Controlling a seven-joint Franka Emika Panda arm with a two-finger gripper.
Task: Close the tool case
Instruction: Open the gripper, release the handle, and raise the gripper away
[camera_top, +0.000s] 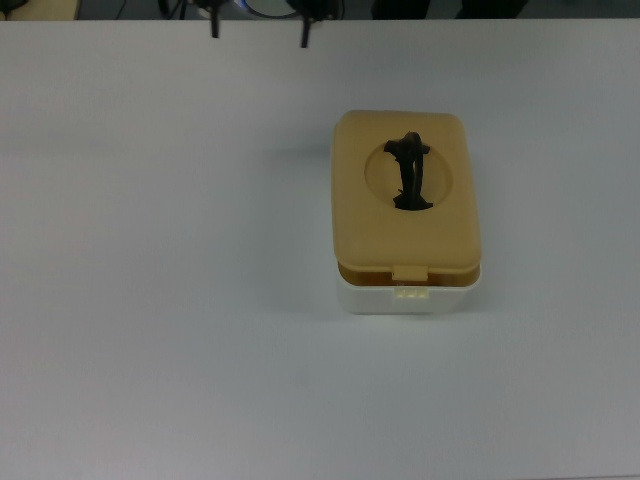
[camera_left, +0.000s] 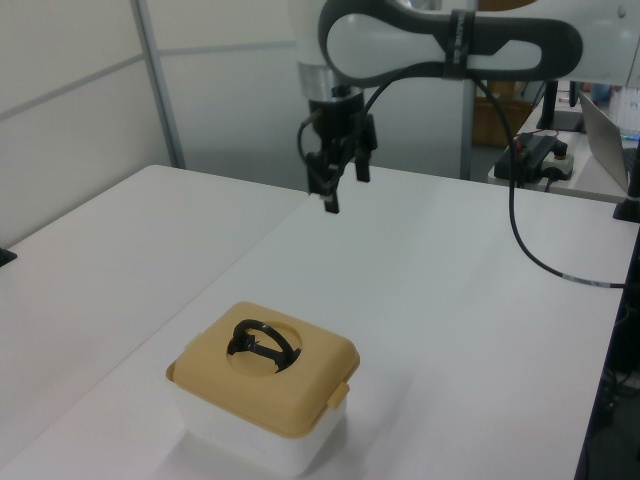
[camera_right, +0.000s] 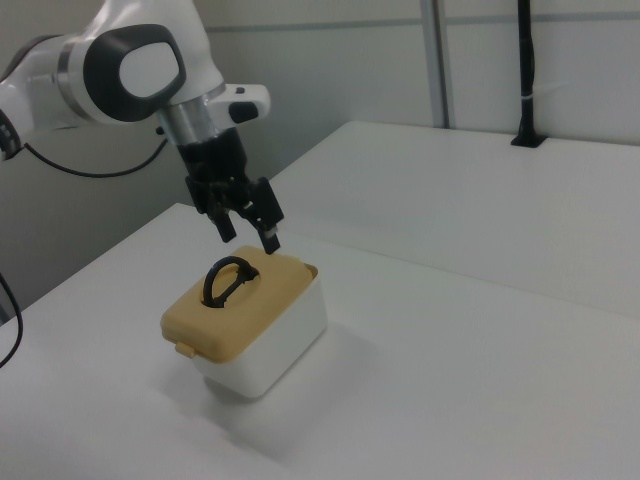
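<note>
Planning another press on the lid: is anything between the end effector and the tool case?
Nothing visible. The open end effector hangs above bare white table, apart from the white plastic tool case and its tan lid.

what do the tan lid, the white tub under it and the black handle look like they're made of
Tan rounded lid: probably moulded plastic, matte, with soft rounded corners, a pressed-in round recess and an integral latch tab.
White rectangular tub: likely the same kind of plastic, smooth and slightly glossy.
Thin black arched handle: could be plastic or coated wire; the look leaves it open.
</note>
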